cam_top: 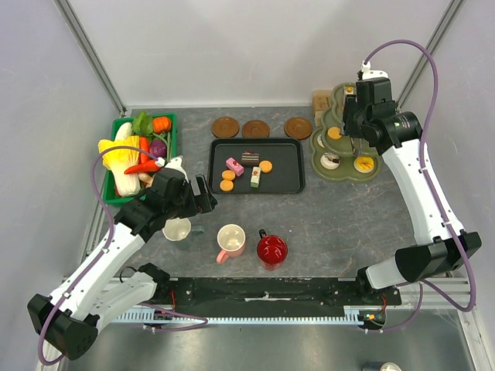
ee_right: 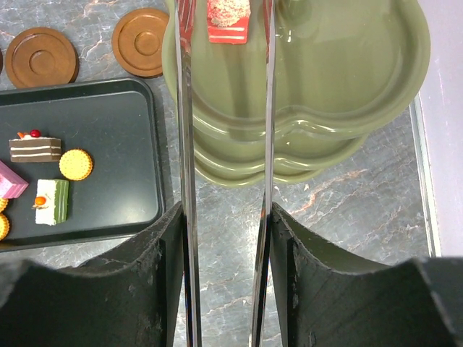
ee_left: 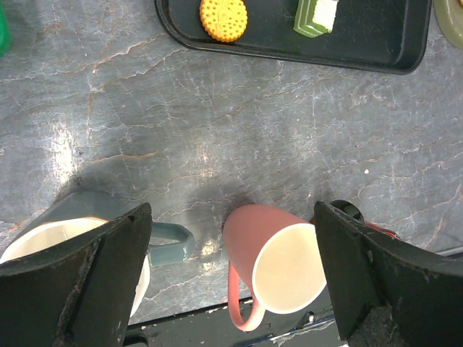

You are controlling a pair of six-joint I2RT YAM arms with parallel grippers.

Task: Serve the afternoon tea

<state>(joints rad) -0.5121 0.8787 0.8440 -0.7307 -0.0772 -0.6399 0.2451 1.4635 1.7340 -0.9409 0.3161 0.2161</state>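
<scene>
Holding a pair of metal tongs [ee_right: 187, 144] pinched between its fingers, the right gripper [ee_right: 224, 217] is hovering over the green tiered stand [ee_right: 347, 87]. The tongs' arms are standing slightly parted, and a red cake slice [ee_right: 228, 20] is lying on the top tier between their tips, with a thin gap showing on either side. Small pastries [cam_top: 334, 133] are sitting on the lower tiers.

The left gripper [ee_left: 231, 217] is hanging wide open and gripping nothing above the near part of the table [ee_left: 239, 123]. The pink mug [ee_left: 278, 267] is standing between its fingers, the whitish mug [ee_left: 43, 242] is standing under the left finger, and the red mug [cam_top: 271, 250] is standing just beside the pink one. A pink cake [cam_top: 234, 166], a brown slice [cam_top: 249, 158], a green-and-white slice [cam_top: 255, 177] and orange biscuits [cam_top: 265, 166] are lying on the black tray [cam_top: 290, 166]. Three brown coasters [cam_top: 255, 128] are lying behind it.
</scene>
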